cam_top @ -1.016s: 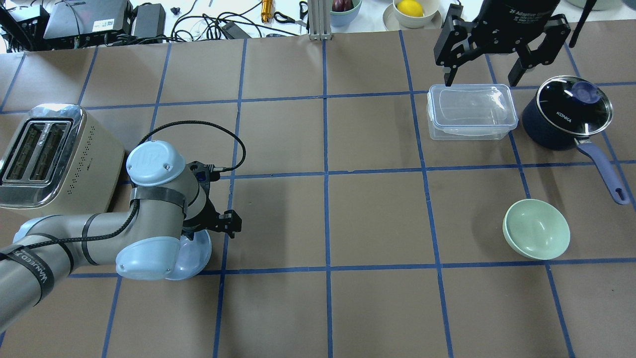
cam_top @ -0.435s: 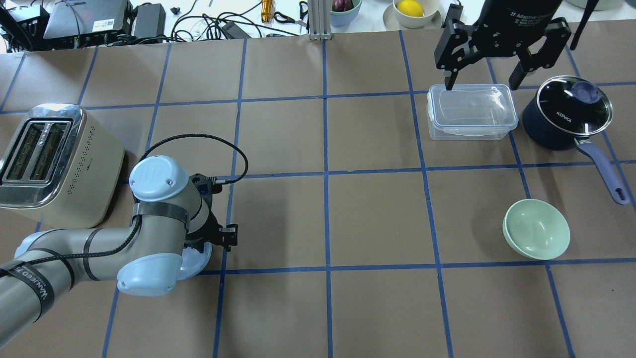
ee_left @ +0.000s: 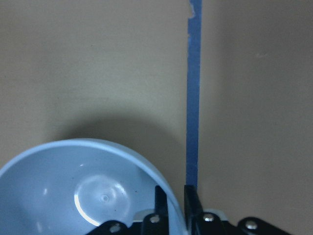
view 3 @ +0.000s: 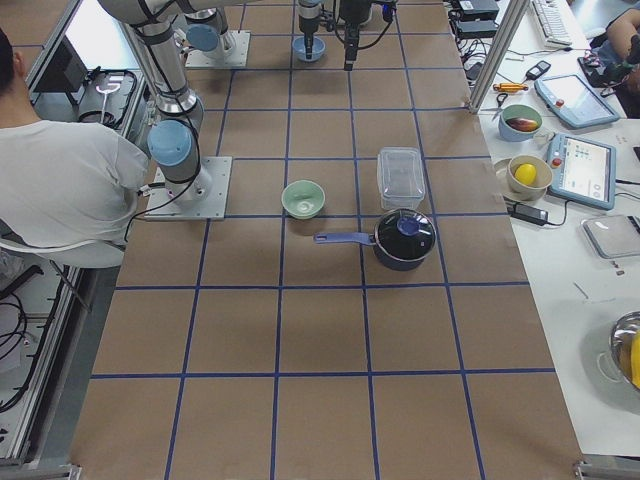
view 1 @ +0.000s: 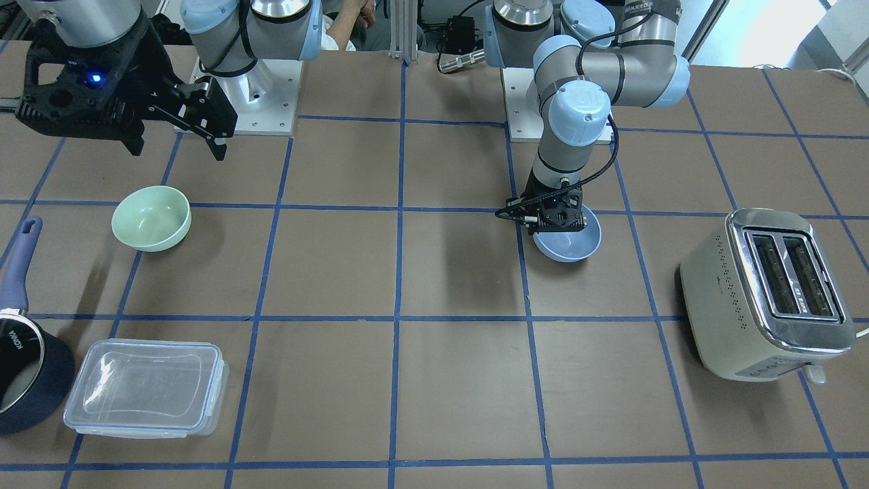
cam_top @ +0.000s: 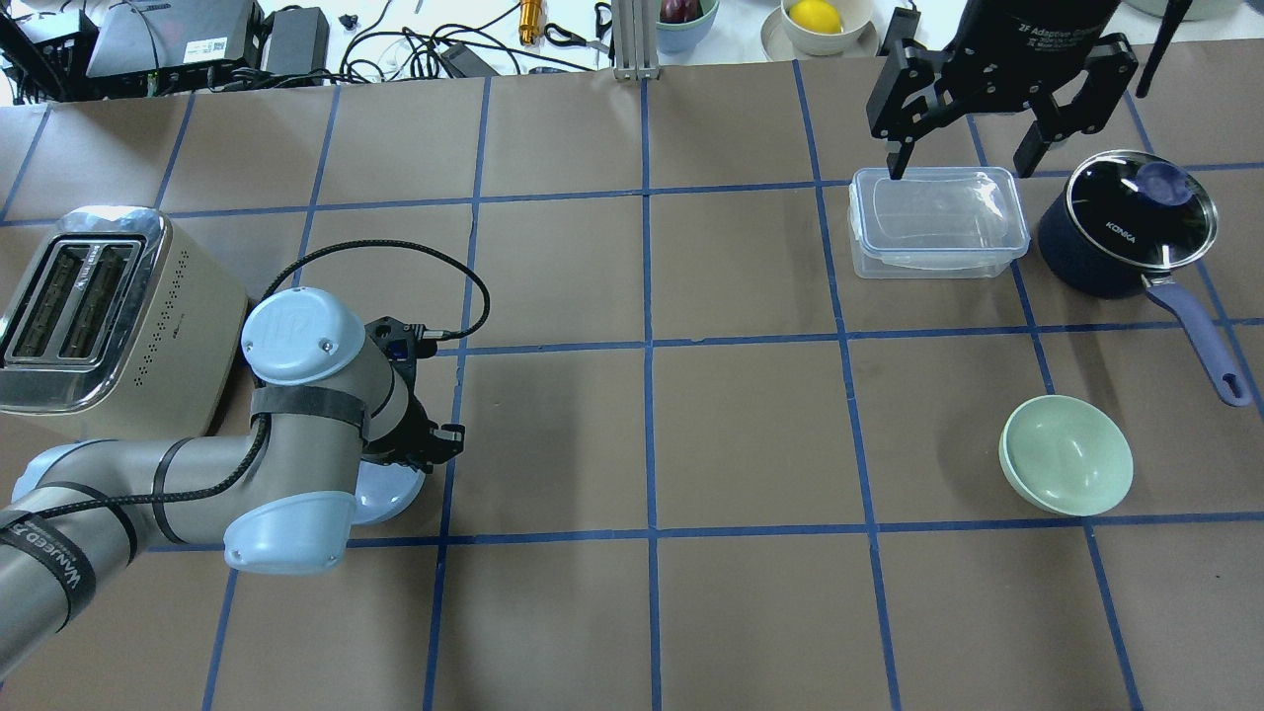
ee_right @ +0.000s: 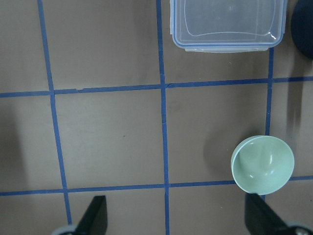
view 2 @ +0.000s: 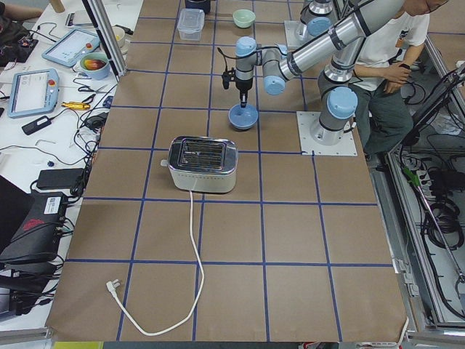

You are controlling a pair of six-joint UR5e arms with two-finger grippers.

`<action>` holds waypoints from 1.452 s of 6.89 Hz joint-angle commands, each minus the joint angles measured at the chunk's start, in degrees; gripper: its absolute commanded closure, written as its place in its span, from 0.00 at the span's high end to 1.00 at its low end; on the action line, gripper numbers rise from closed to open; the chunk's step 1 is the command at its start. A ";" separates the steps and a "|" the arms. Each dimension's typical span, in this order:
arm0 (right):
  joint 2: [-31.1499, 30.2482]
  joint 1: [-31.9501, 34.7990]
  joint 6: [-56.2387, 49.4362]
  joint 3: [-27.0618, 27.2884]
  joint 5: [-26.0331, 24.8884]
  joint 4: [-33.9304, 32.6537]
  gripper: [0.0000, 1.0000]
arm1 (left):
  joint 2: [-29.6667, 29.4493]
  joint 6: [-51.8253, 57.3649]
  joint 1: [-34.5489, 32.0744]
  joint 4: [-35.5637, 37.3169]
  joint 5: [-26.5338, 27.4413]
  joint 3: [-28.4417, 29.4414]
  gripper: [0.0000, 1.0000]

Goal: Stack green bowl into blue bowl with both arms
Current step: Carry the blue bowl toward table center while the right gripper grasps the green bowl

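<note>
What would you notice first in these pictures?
The left gripper pinching the rim of a pale sky-blue round bowl, near the cream-and-chrome toaster. On the other side, a pale mint-green round bowl sits alone, with the open right gripper hanging high nearby.

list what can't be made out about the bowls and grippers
- blue bowl: overhead view, mostly hidden under the left arm.
- left gripper: left wrist view, only fingers astride the bowl's rim show above the bottom edge.
- right gripper: right wrist view, only fingertips show at the bottom edge.
- saucepan: front view, cut by left edge.
</note>
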 commanded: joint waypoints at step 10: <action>0.87 -34.85 -32.64 46.58 -4.62 -42.60 1.00 | -27.50 -34.47 -25.04 -5.26 -3.57 39.65 0.00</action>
